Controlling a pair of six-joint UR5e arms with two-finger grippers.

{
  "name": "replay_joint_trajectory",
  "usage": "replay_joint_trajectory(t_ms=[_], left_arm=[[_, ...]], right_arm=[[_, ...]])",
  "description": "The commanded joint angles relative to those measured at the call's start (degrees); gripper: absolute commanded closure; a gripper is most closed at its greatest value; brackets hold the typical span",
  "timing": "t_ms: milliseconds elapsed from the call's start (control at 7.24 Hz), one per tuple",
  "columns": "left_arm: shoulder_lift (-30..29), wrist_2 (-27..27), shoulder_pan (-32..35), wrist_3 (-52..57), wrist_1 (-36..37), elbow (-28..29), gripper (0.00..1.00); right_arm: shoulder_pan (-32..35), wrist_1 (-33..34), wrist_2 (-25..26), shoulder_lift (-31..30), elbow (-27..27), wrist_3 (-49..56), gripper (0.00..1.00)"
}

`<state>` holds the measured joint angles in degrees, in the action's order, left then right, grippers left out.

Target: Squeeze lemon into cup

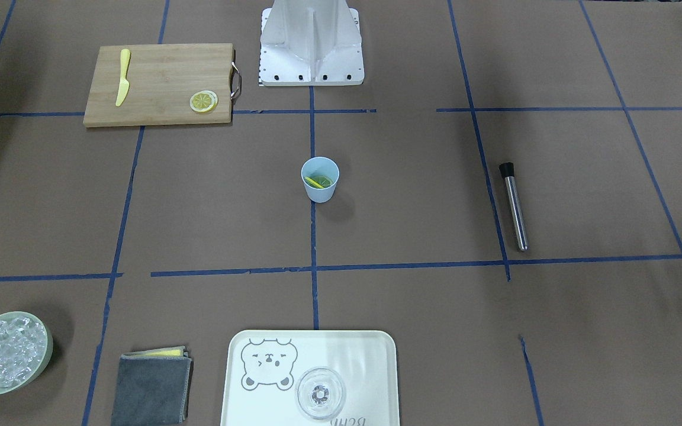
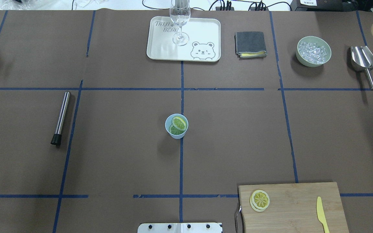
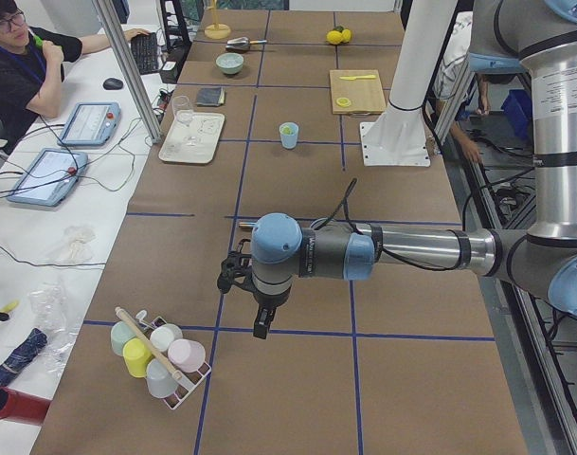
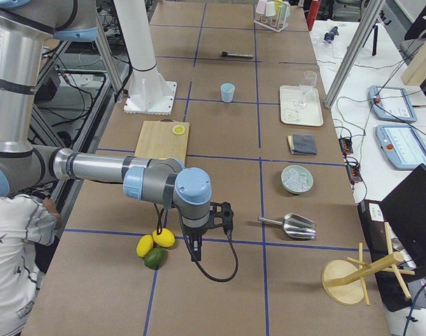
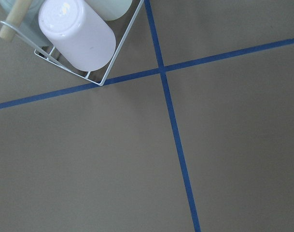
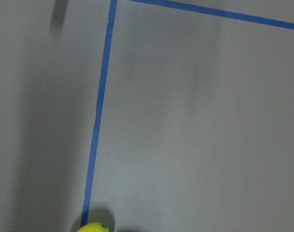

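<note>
The light-blue cup (image 2: 176,136) stands upright mid-counter (image 2: 108,145), right on a blue tape line (image 2: 181,161), tapered, no handle. Inside it, a yellow lemon slice (image 2: 179,123) leans tilted over a greener slice (image 2: 174,130). And two more lemon slices (image 2: 259,200) lie stacked flat near the cutting board (image 2: 296,207) corner, segment faces up.

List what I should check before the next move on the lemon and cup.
1. Cup upright at mid-table: ok.
2. Lemon slice inside cup: ok, it rests on a green slice.
3. Spare slices stacked on board, apart from knife: ok.
4. Left gripper open or shut: cannot tell; it hangs by the rack at the table's end, far from the cup.
5. Right gripper open or shut: cannot tell; it hangs near the fruits at the other end.
</note>
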<state>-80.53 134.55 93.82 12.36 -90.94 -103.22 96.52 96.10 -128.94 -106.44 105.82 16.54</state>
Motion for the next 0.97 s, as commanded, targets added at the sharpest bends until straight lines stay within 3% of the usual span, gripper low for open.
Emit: replay_joint_trajectory(t_ms=[0, 829], left_arm=[[0.4, 0.0, 0.4, 0.0, -0.1, -0.6, 0.0], [1.0, 0.0, 0.5, -0.1, -0.1, -1.5, 0.0]], right_arm=[[0.1, 0.1, 0.0, 0.0, -0.1, -0.1, 0.0], [0.0, 0.1, 0.0, -0.1, -0.1, -0.1, 0.0]])
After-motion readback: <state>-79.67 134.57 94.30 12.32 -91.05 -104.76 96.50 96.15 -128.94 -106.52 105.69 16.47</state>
